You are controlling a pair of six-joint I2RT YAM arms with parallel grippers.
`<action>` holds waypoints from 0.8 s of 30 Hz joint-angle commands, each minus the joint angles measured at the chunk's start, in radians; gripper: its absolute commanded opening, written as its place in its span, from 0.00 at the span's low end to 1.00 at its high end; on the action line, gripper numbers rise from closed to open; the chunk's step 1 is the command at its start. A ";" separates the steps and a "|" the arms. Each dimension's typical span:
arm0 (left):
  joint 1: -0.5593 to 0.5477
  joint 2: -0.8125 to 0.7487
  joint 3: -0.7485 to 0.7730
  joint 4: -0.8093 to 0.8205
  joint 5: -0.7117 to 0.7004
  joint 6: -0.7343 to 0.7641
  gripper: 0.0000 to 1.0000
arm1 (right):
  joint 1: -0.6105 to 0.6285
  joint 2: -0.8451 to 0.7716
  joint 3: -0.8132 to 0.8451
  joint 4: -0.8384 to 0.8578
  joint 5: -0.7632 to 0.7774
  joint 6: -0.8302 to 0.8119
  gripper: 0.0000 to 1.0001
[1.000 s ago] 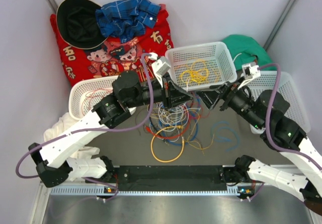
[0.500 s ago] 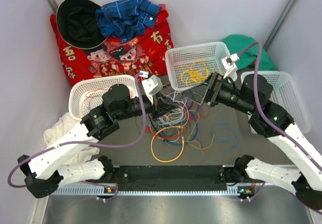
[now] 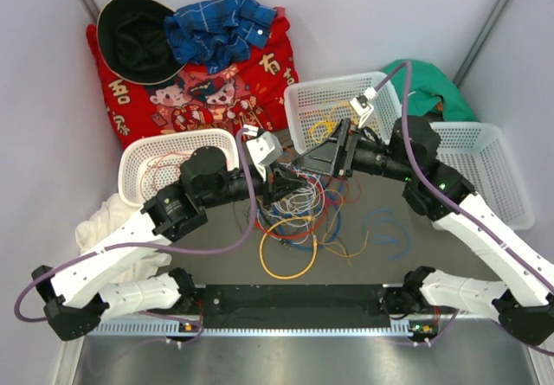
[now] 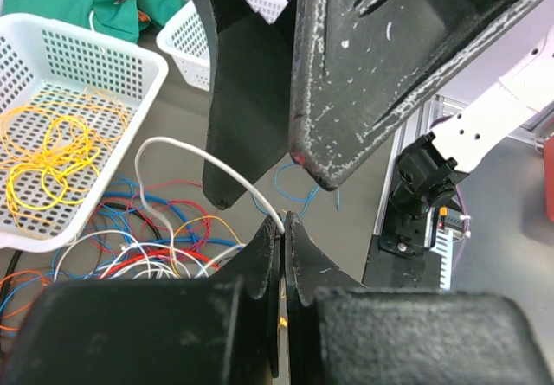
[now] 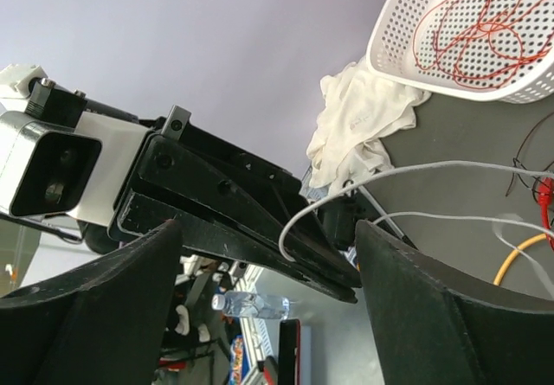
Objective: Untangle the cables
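The cables [image 3: 299,203] lie in a tangle of white, red, blue, orange and black loops at mid-table, with a yellow loop [image 3: 288,247] just in front. My left gripper [image 3: 288,182] [image 4: 283,221] hovers over the tangle's far edge, shut on a white cable [image 4: 203,162] that arcs up from the pile. Facing it from the right, my right gripper [image 3: 303,162] [image 5: 268,229] stands open, its fingers [image 4: 251,91] on either side of the left gripper's tip. That white cable [image 5: 389,174] runs between the open jaws, touching neither.
A white basket [image 3: 391,99] behind the tangle holds yellow cables [image 3: 333,127]. The left basket [image 3: 138,156] holds red and orange ones; another basket [image 3: 502,177] stands at the right. A loose blue cable [image 3: 385,229] lies right of the tangle. White cloth [image 5: 363,117] sits beside the left basket.
My right arm swung left from beside the middle basket until its open jaws straddle the left gripper's tip. The left gripper sank a little with the white cable.
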 commanded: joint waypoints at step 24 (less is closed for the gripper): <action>-0.001 -0.056 -0.090 0.105 -0.048 -0.060 0.26 | -0.010 -0.007 0.114 -0.135 0.261 -0.183 0.00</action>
